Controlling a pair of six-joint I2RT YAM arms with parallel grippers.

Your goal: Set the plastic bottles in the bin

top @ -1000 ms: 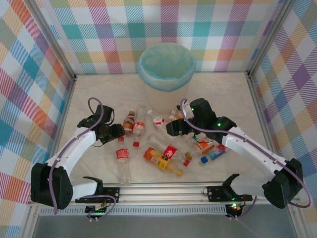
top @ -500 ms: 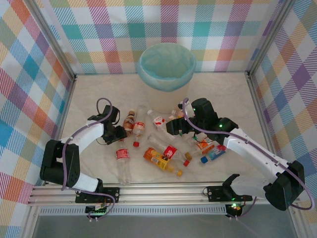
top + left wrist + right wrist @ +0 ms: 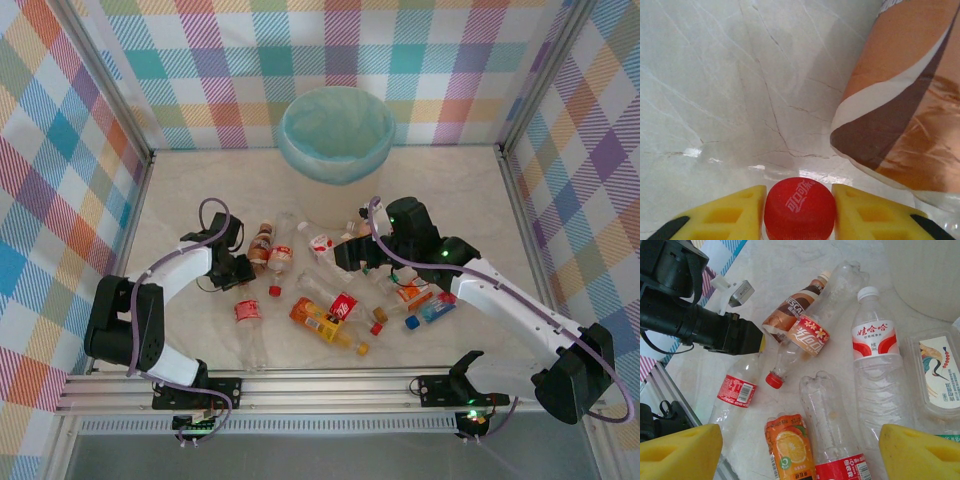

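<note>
My left gripper (image 3: 241, 274) is low on the table, and its yellow fingers (image 3: 730, 212) squeeze the red cap (image 3: 799, 207) of a clear bottle with a red label (image 3: 247, 312) that lies flat. A brown bottle (image 3: 905, 100) lies just right of it. My right gripper (image 3: 800, 455) hangs open over the pile, above a clear red-labelled bottle (image 3: 832, 425) and an orange juice bottle (image 3: 790, 447), touching neither. A white-capped bottle (image 3: 875, 340) lies beside them. The cream bin (image 3: 337, 133) with its teal liner stands at the back centre.
More bottles lie scattered between the arms, among them one with a blue cap (image 3: 430, 312). A clear square container with a bird label (image 3: 940, 372) lies at the right. A metal rail (image 3: 330, 390) runs along the near edge, and plaid walls close in three sides.
My left gripper reached to the red cap and closed on it. The right gripper edged slightly left and opened a little wider.
</note>
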